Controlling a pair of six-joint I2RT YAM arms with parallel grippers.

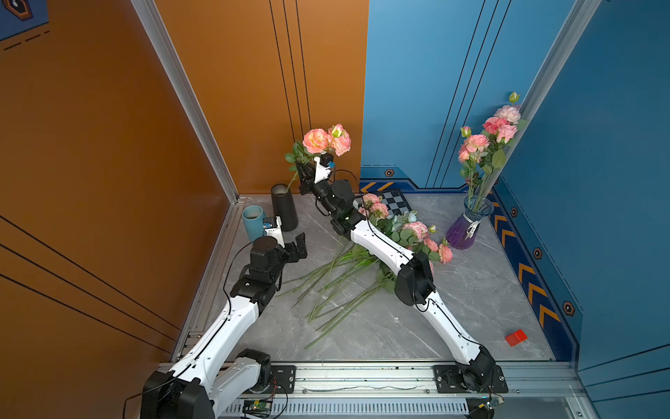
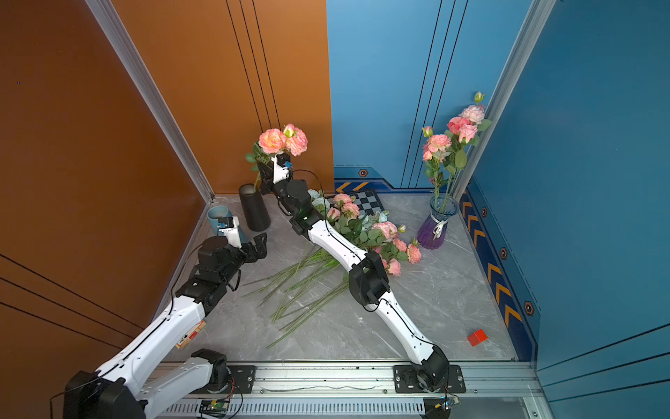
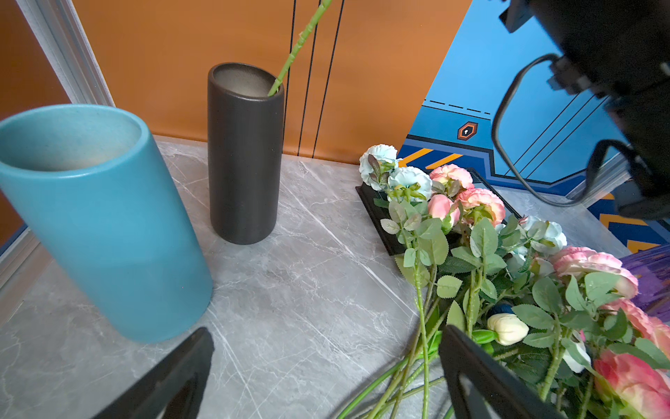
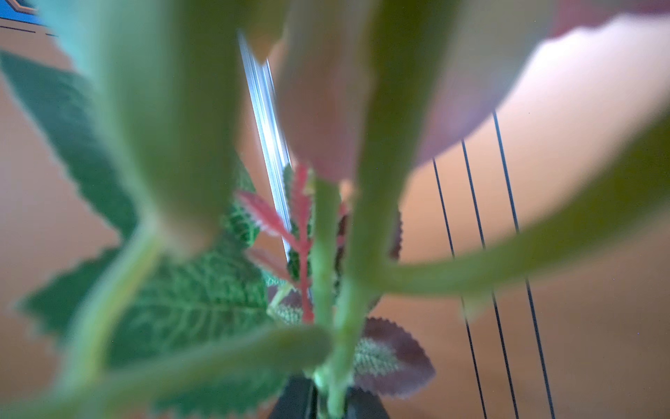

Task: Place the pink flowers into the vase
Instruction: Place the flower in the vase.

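A stem of pink flowers point(image 1: 326, 139) point(image 2: 282, 140) is held up at the back wall, and my right gripper point(image 1: 306, 170) point(image 2: 266, 172) point(image 4: 330, 402) is shut on its stem point(image 4: 348, 326). The stem's lower end point(image 3: 301, 40) dips into the mouth of the black vase point(image 1: 284, 208) point(image 2: 255, 210) point(image 3: 244, 156). More pink flowers point(image 1: 417, 230) point(image 2: 386, 230) point(image 3: 471, 199) lie in a pile on the table under the right arm. My left gripper point(image 1: 299, 246) point(image 2: 259, 246) point(image 3: 326, 332) hangs open and empty beside the pile's stems. A purple glass vase point(image 1: 467, 228) point(image 2: 435, 228) at the back right holds several pink flowers point(image 1: 489, 134).
A blue vase point(image 1: 252, 221) point(image 2: 217, 216) point(image 3: 98, 217) stands left of the black one, close behind the left wrist. Pale blue blossoms point(image 3: 409, 177) lie mixed into the pile over a small chessboard point(image 1: 395, 203). A red block point(image 1: 516, 337) sits at the front right.
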